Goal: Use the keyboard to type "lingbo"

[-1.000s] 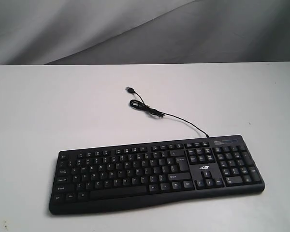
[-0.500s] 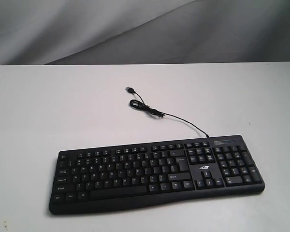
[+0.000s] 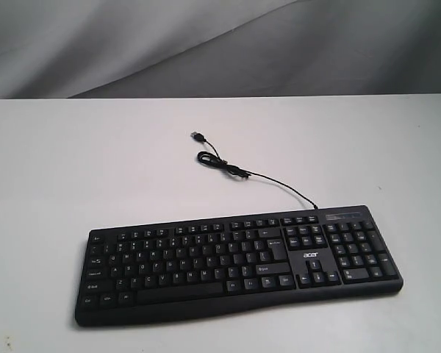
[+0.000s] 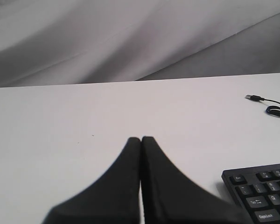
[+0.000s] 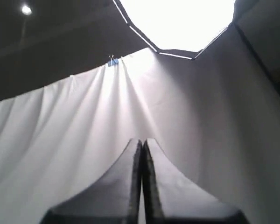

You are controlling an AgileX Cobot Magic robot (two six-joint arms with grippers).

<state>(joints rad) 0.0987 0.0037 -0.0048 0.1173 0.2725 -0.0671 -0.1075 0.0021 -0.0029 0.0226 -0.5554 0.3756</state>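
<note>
The wide black keyboard (image 3: 239, 265) with white legends lies flat on the white table (image 3: 95, 162) near its front edge. Its thin black cable (image 3: 228, 168) runs back to a loose USB plug (image 3: 198, 136). Neither arm shows in the exterior view. In the left wrist view my left gripper (image 4: 141, 138) is shut and empty over bare table, with a corner of the keyboard (image 4: 263, 193) and the USB plug (image 4: 252, 97) off to one side. My right gripper (image 5: 142, 140) is shut and empty, pointing up at a white curtain, with no keyboard in that view.
A grey-white cloth backdrop (image 3: 206, 44) hangs behind the table's far edge. In the right wrist view the white curtain (image 5: 74, 126) is held by a blue clip (image 5: 112, 60) below a bright light panel (image 5: 177, 23).
</note>
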